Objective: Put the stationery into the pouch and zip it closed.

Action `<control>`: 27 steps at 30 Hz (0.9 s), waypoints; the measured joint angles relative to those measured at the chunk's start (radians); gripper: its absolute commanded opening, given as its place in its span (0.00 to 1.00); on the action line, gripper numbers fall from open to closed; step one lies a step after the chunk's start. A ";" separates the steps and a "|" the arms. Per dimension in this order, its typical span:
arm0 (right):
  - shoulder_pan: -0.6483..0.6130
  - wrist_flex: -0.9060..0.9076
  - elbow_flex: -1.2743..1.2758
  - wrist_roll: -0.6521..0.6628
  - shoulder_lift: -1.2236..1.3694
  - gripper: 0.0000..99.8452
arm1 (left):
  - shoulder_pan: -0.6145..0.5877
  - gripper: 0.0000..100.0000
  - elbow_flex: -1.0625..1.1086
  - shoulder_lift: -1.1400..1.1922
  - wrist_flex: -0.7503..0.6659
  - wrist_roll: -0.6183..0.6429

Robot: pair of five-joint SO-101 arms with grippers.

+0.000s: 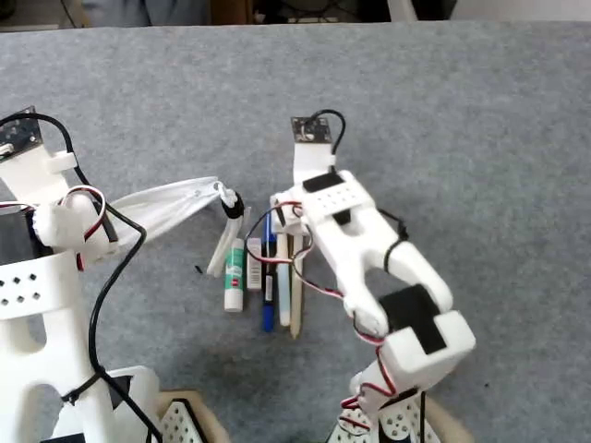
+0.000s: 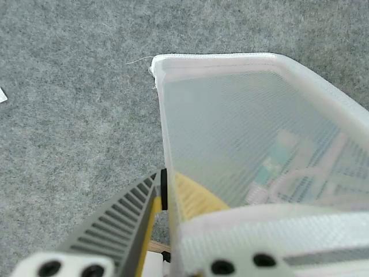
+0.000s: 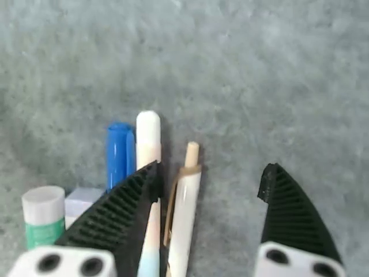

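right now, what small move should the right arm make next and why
Probably lower the open right tool and close it on the cream pen with a tan clip. That pen lies between its fingers on the grey felt table, and the left tool holds the white mesh pouch close by.

Beside the pouch, the right arm hid the upper ends of the pens; blurred shapes behind the pouch's mesh were perhaps stationery.
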 measured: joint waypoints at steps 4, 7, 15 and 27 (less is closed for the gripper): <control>0.002 0.000 -0.038 -0.003 0.072 0.27 | 0.000 0.03 0.000 0.000 0.000 0.000; 0.000 0.000 -0.051 -0.003 0.092 0.20 | 0.000 0.03 0.000 0.000 0.000 0.000; 0.011 0.003 -0.057 -0.003 0.092 0.01 | 0.000 0.03 0.000 0.000 -0.002 0.000; 0.006 0.103 -0.094 -0.003 0.097 0.05 | 0.000 0.03 0.000 0.000 -0.002 0.000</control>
